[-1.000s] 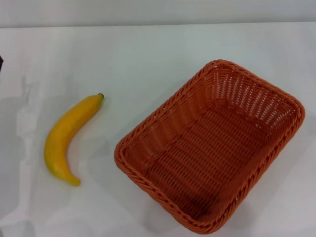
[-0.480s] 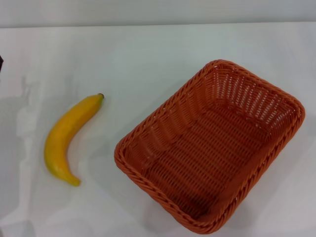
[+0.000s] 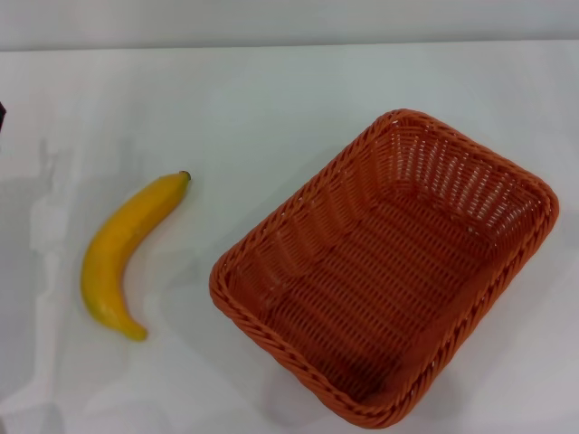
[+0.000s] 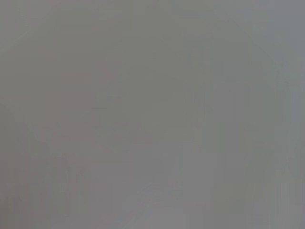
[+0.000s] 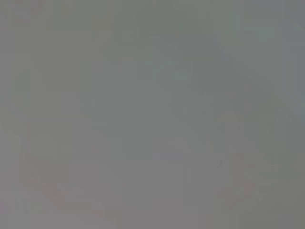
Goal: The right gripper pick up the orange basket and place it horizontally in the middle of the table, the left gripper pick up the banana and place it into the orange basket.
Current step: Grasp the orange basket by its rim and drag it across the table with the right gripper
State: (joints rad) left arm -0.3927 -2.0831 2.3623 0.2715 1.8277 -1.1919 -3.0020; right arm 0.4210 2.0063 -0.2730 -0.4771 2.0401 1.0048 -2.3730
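The orange basket (image 3: 384, 267) rests empty on the white table (image 3: 226, 99), right of centre in the head view, with its long axis running diagonally from near left to far right. The banana (image 3: 122, 249) lies flat on the table to the basket's left, well apart from it, its dark tip pointing toward the far side. Neither gripper shows in the head view. Both wrist views show only a featureless grey field.
A small dark sliver (image 3: 2, 116) shows at the left edge of the head view; I cannot tell what it is. The table's far edge (image 3: 289, 45) runs across the top of that view against a grey wall.
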